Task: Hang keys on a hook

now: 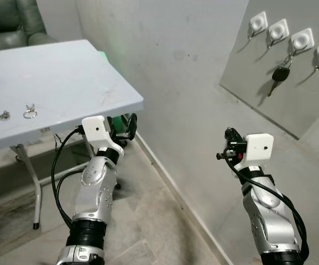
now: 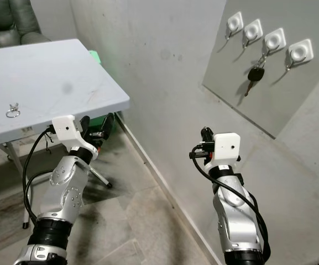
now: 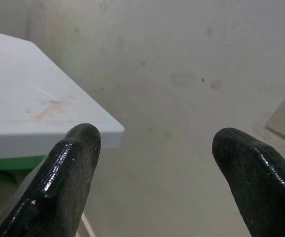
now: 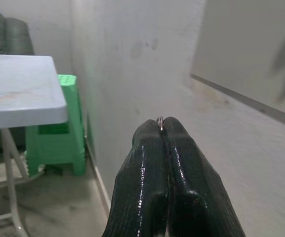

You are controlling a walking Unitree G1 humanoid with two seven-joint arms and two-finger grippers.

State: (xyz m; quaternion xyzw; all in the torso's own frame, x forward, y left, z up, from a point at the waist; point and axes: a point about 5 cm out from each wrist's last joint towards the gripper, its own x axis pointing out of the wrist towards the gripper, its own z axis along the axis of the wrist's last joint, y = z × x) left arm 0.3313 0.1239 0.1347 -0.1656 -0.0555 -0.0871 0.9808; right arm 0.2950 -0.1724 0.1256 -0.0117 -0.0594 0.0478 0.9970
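R end effector (image 4: 162, 129) was clenched on a small metal key ring (image 4: 160, 120), raised toward the grey wall board w/ four white hooks (image 1: 302, 39), presumably for hanging; one black-headed key (image 1: 280, 74) already hung there. L end effector (image 3: 154, 148) was released, beside the white surface (image 1: 82, 83) w/ two more silver keys (image 1: 15, 114)

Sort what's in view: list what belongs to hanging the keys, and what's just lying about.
For the job:
right claw, shut on a small metal ring
white hooks on the grey board
black car key, already hung
loose key and key ring on the table
left claw, open

Lying about:
green stool
armchair
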